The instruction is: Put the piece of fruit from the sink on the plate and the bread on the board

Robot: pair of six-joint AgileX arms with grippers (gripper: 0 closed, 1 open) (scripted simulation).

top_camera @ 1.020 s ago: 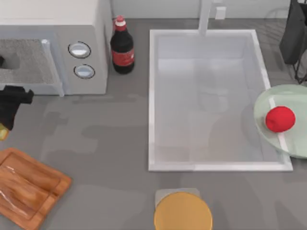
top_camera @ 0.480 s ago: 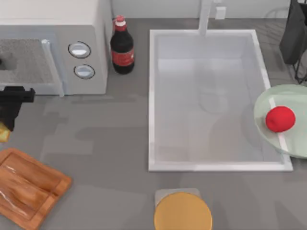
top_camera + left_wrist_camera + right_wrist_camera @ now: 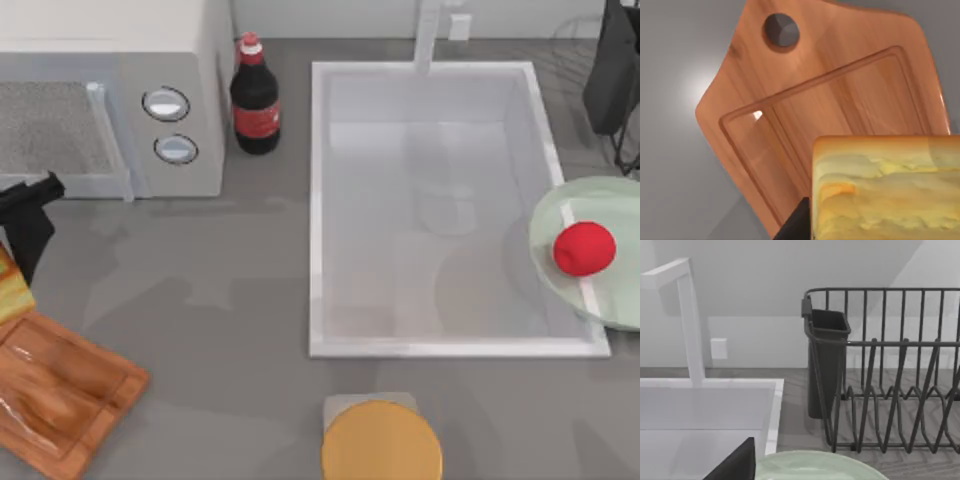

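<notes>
1. At the table's 9 o'clock edge, the left gripper [image 3: 22, 262] pinches the bread [image 3: 10, 290] over the board [image 3: 60, 385].
2. At 3 o'clock, the piece of fruit [image 3: 584, 248] rests on the plate [image 3: 560, 215], beside the sink [image 3: 430, 200].
3. The right gripper's [image 3: 735, 465] finger spread cannot be told.

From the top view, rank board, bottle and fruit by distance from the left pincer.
1. Board, just below the left pincer at the table's left edge.
2. Bottle, near the microwave, left of the sink.
3. Fruit, on the plate at far right.
</notes>
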